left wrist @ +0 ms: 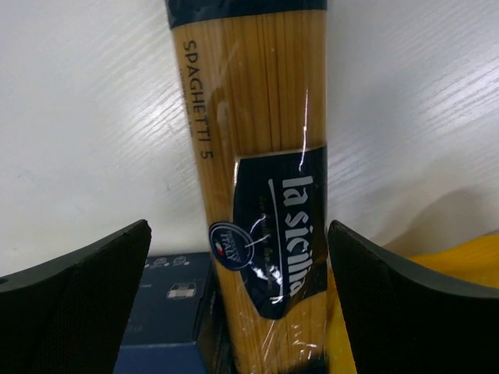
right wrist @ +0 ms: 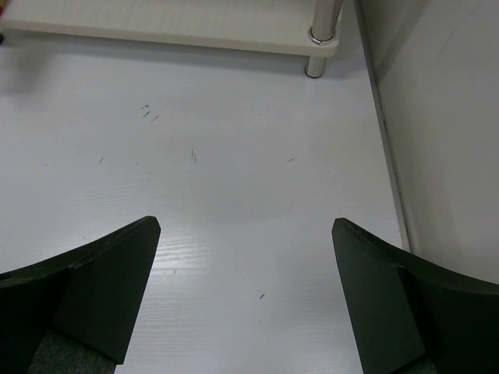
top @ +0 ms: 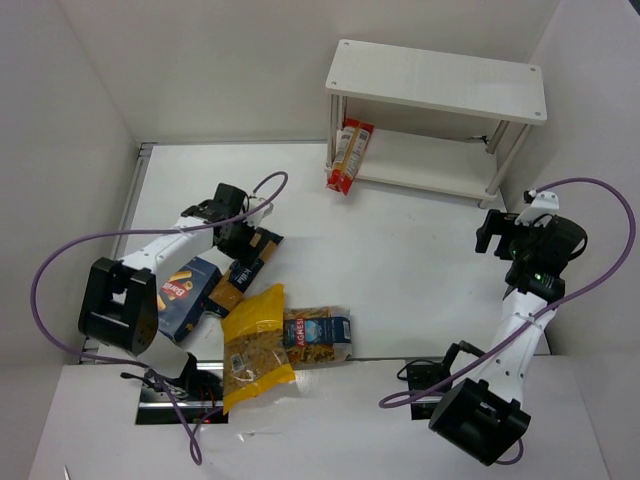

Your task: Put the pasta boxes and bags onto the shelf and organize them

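White worktop (top: pixel 400 260) with shelf (top: pixel 440 80): spaghetti pack (left wrist: pixel 249 117) framed for a grasp.
Well apart from the shelf, it is straddled by the wide-open left gripper (left wrist: pixel 238 226), unclamped; the right gripper (right wrist: pixel 245 222) is held open, empty, near the shelf.

right fingers (right wrist: pixel 93 296) apart | table (right wrist: pixel 234 179) beneath | shelf (right wrist: pixel 171 22) and silver leg (right wrist: pixel 323 31) ahead

You have five pasta packs in view, each a different kind: one dark blue box (top: pixel 185 298), one long spaghetti pack (left wrist: pixel 261 156), one yellow bag (top: pixel 255 345), one clear blue-labelled bag (top: pixel 318 335) and one red-and-white narrow pack (top: pixel 350 155). That makes one box, two bags and two narrow packs. There is one shelf (top: pixel 437 80), with two tiers. You have two arms: one left arm (top: pixel 165 250) and one right arm (top: pixel 520 320).
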Robot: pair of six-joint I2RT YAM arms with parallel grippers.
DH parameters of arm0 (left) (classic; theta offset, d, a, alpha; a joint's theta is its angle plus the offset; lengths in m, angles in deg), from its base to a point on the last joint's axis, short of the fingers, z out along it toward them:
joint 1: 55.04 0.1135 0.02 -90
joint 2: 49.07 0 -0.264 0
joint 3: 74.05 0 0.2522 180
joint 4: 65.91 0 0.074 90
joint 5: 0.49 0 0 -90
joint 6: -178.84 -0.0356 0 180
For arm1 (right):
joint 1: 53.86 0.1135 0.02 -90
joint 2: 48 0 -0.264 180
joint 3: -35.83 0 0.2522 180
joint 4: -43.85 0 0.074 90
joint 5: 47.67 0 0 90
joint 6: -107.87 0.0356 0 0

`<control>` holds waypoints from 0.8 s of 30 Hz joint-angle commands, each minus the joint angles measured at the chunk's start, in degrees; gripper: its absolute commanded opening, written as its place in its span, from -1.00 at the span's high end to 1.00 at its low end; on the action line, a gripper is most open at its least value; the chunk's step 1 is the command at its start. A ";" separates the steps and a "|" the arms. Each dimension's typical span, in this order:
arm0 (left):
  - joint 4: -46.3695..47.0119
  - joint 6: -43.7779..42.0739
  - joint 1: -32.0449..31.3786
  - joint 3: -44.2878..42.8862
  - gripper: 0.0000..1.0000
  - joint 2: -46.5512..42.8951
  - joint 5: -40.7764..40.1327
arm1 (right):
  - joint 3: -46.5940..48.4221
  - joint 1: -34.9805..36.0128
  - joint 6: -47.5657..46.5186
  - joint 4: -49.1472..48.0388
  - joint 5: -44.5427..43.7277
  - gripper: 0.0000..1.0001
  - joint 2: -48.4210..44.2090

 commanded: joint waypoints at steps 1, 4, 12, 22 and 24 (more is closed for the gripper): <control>0.95 2.27 -0.54 0.02 -1.00 2.40 0.60 | 0.16 -1.51 -0.61 -0.35 1.34 -1.00 -0.59; 0.33 2.27 -2.29 0.55 -1.00 2.41 1.23 | 0.16 -1.52 -0.61 -0.35 1.87 -1.00 -0.59; -0.20 1.65 -4.05 0.55 -1.00 6.71 -1.41 | 0.16 -2.57 -1.14 -0.35 2.92 -1.00 -0.59; -0.20 2.79 -5.29 -0.51 -0.98 11.63 -7.30 | 0.16 -3.63 -1.66 0.18 4.59 -1.00 -1.91; -0.20 2.79 -5.29 -0.51 -0.87 12.95 -6.69 | 0.16 -3.63 -1.66 0.18 4.59 -1.00 -2.44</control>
